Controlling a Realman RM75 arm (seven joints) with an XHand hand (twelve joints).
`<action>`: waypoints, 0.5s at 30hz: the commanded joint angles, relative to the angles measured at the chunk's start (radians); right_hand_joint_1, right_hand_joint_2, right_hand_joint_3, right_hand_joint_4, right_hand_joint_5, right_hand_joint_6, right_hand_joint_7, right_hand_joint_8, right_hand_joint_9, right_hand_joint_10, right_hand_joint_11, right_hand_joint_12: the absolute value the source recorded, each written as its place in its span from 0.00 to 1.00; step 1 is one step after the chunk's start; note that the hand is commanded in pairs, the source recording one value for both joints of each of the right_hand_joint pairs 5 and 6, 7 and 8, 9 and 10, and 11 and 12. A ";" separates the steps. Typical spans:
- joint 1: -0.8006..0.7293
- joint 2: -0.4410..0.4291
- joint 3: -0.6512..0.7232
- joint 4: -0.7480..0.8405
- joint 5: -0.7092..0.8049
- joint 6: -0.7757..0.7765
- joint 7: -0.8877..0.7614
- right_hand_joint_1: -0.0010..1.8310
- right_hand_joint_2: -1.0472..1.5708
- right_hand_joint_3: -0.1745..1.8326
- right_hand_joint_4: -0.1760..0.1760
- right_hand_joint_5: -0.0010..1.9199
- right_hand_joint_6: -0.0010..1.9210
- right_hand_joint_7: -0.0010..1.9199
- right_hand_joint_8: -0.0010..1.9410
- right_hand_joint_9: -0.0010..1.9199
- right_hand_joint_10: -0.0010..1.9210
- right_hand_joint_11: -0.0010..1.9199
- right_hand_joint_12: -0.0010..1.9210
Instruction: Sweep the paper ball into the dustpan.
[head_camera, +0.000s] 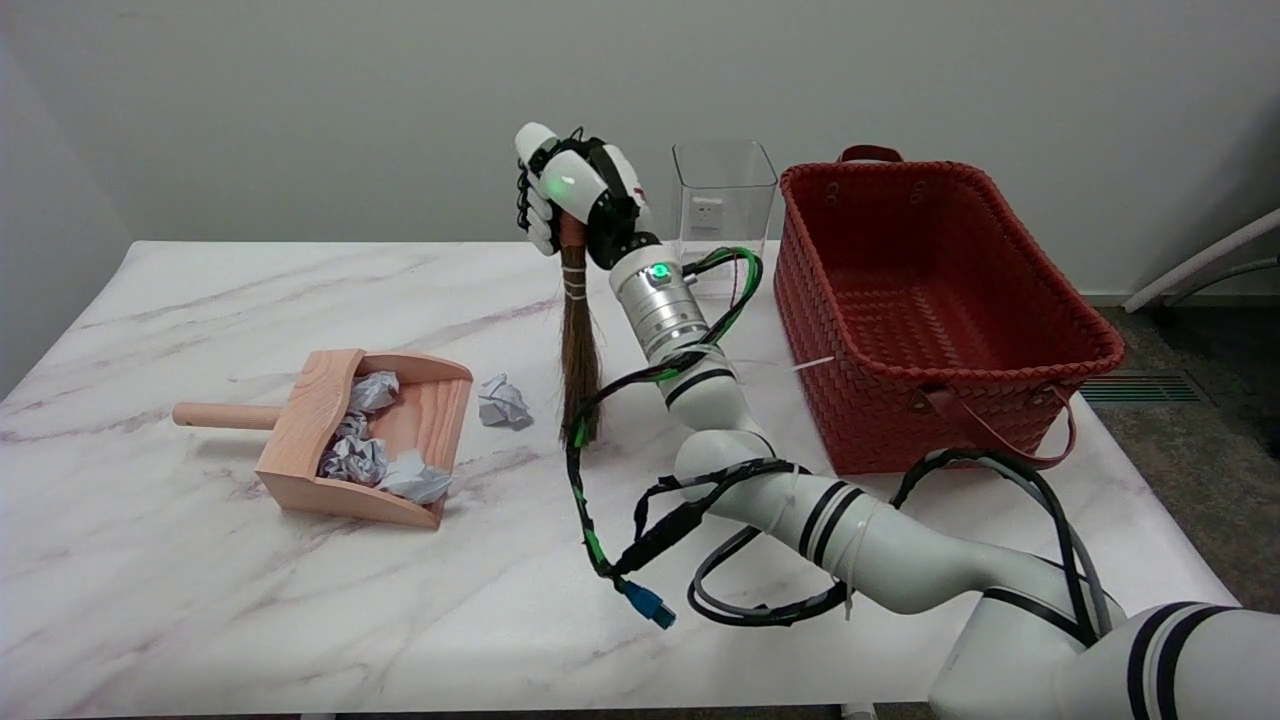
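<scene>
My right hand (575, 190) grips the top of a small brown straw broom (579, 345), which hangs nearly upright with its bristle tips at the tabletop. A crumpled grey paper ball (503, 402) lies loose on the marble, a little left of the bristles and just right of the dustpan's mouth. The wooden dustpan (318, 395) sits at the left with its round handle pointing left, and it holds several crumpled paper balls (358, 456).
A large red woven basket (1050, 330) stands at the right of the table. A clear plastic box (722, 205) sits behind my forearm near the back edge. Cables with a blue plug (648, 606) hang off my arm over the table.
</scene>
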 joint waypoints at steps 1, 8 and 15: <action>-0.020 -0.024 -0.040 0.000 -0.009 -0.090 -0.010 0.51 0.89 0.69 0.50 1.00 1.00 1.00 0.99 1.00 1.00 0.92 0.92; -0.056 -0.073 -0.055 0.015 -0.016 -0.072 0.072 0.51 0.88 0.72 0.50 1.00 1.00 1.00 0.99 1.00 1.00 0.93 0.93; -0.054 -0.129 -0.061 -0.003 -0.005 -0.082 0.082 0.50 0.88 0.73 0.50 1.00 1.00 1.00 0.99 1.00 1.00 0.94 0.94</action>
